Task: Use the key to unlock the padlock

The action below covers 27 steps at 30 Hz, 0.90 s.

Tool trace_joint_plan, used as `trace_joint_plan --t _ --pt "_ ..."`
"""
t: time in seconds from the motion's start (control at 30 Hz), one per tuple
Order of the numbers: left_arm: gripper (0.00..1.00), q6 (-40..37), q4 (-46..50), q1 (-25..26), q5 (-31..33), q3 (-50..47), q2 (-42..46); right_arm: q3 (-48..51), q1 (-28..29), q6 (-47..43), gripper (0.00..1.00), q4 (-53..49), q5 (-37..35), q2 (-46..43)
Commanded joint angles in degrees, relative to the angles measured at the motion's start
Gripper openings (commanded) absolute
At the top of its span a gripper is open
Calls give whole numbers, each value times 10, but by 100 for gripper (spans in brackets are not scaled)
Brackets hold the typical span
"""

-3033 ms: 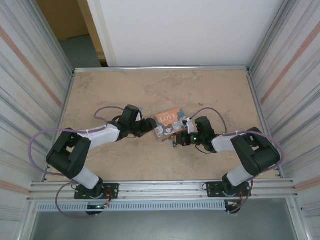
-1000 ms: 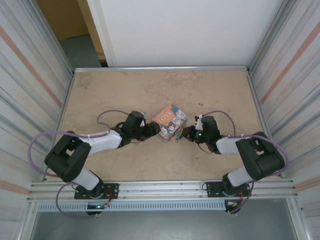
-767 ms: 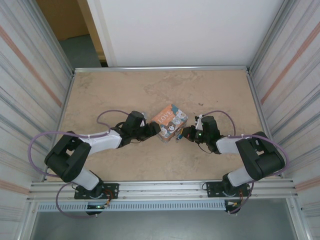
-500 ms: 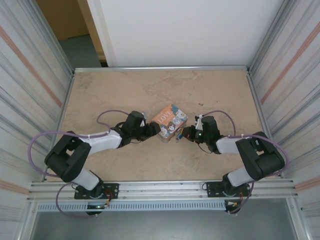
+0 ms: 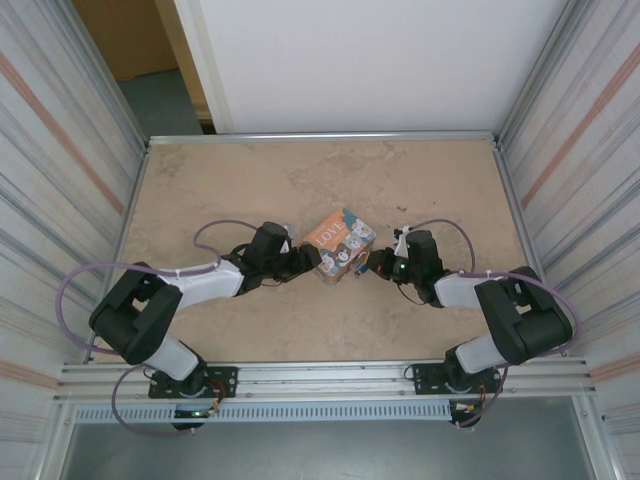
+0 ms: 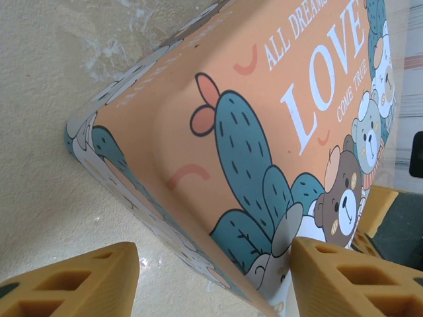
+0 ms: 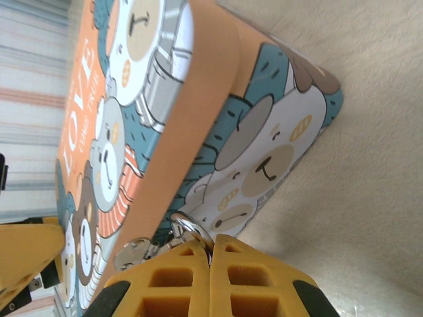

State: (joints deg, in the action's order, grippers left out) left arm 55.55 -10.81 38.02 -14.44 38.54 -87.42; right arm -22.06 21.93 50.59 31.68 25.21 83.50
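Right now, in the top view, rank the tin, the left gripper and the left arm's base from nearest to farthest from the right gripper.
1. tin: right at the tips of the right gripper, just to their left in the view.
2. left gripper: across the tin, at its opposite corner.
3. left arm's base: at the table's near edge, bottom left of the view.

Left wrist view: the tin box [image 6: 264, 132] is cropped by the top and bottom edges, and the left gripper [image 6: 215, 254] is chopped off by the bottom one. Right wrist view: a small metal piece [image 7: 190, 230] is half buried in the right gripper [image 7: 210, 247], so what it is can't be told.
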Motion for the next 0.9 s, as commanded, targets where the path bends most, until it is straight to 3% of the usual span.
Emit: trace_joint_plan --t 0.0,0.87 --pt "61 -3 81 11 11 -29 -15 -23 -6 4 0 13 -9 -15" --pt "66 -18 107 -11 -14 22 60 -26 -18 -46 0 -174 -73 -162"
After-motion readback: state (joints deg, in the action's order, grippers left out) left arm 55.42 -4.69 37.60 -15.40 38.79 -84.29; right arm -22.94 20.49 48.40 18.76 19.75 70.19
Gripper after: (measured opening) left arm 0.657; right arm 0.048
